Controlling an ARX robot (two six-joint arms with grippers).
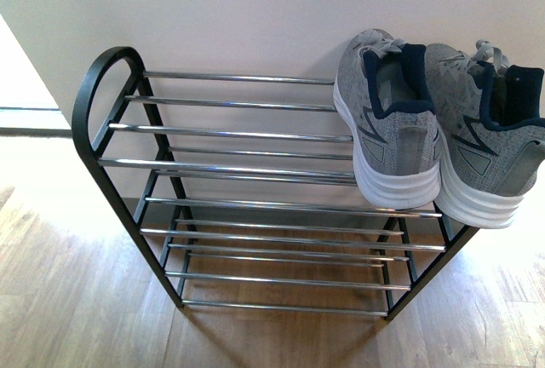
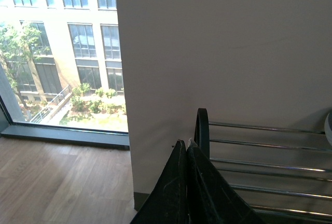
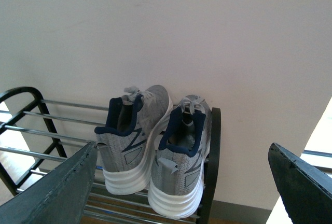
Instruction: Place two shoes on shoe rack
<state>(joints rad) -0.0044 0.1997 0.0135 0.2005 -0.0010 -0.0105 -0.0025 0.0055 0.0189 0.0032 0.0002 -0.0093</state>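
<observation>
Two grey knit shoes with thick white soles stand side by side on the top shelf of the shoe rack [image 1: 230, 134], at its right end, heels toward me. One shoe [image 1: 387, 121] is further in and the other shoe [image 1: 490, 142] sits at the rack's right edge. The right wrist view shows both shoes [image 3: 132, 136] [image 3: 181, 167] ahead of my right gripper [image 3: 182, 146], which is open, set back from them and holds nothing. My left gripper [image 2: 184, 142] is shut on nothing, near the rack's rounded left frame [image 2: 201, 130]. Neither arm appears in the front view.
A white wall [image 1: 255, 10] stands right behind the rack. Wooden floor [image 1: 77, 300] lies in front and to the left. A floor-level window [image 2: 62, 53] opens left of the wall. The lower shelves [image 1: 281, 257] hold nothing.
</observation>
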